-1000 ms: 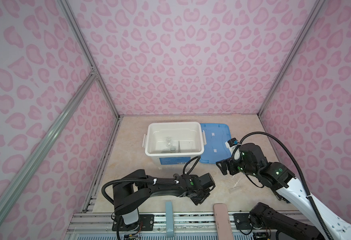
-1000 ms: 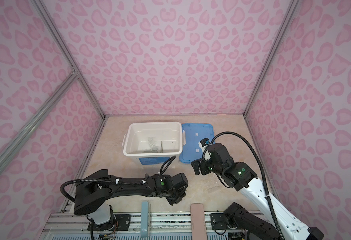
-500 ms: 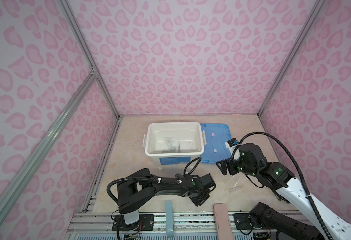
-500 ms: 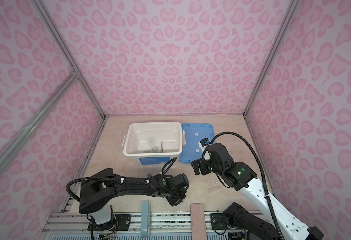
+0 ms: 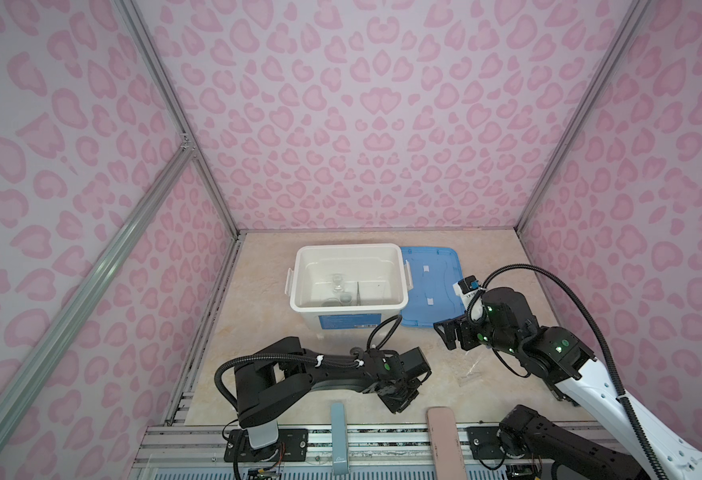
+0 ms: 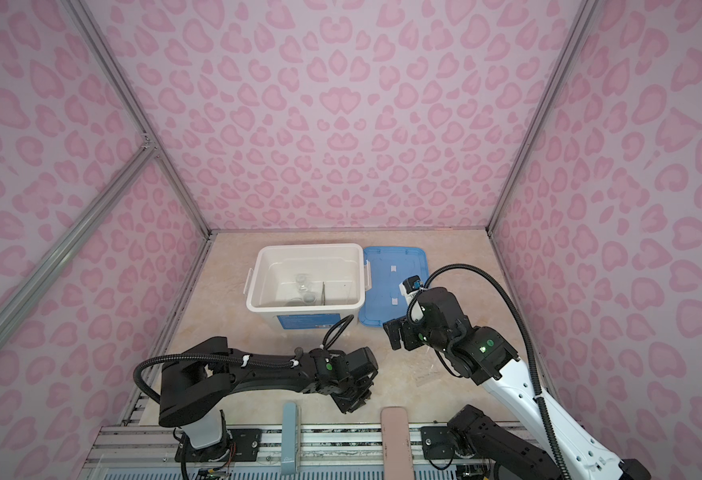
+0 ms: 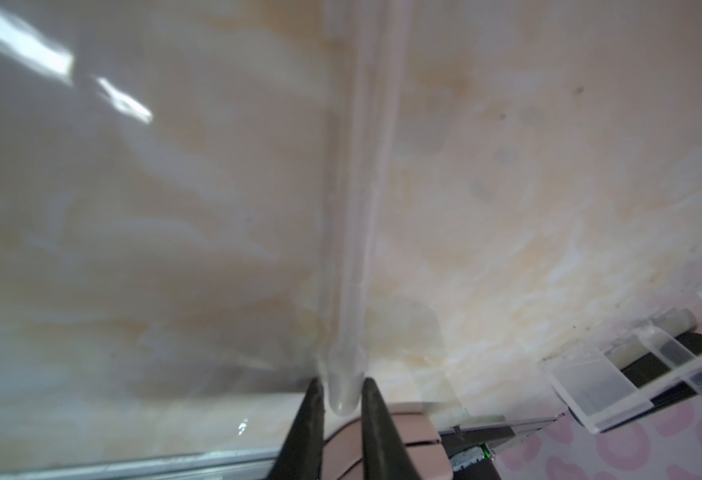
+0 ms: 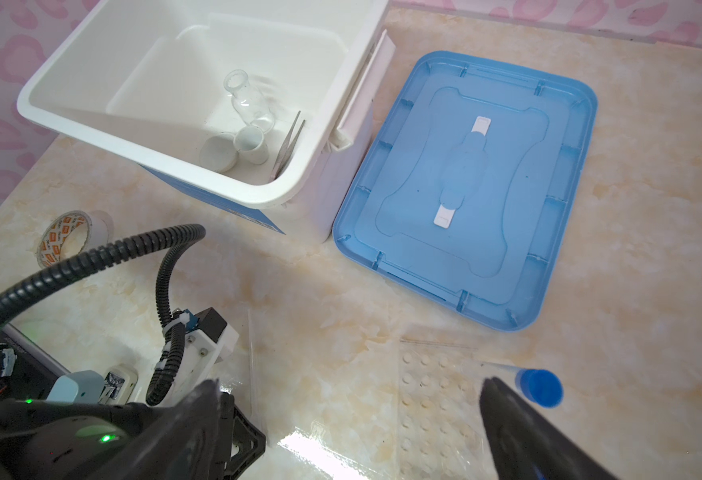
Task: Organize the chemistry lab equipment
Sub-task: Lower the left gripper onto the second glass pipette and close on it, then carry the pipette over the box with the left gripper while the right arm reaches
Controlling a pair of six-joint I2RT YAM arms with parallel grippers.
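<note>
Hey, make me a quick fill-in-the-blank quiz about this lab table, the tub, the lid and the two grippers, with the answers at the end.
1. The metal tweezers lie ____ the white tub.
2. The tub's lid lies flat on the table, and its colour is ____.
3. The right gripper hovers above the table with its jaws ____.
4. The rounded end of a clear tube sits ____ the fingers of the left gripper.

Missing words: inside; blue; open; between.
</note>
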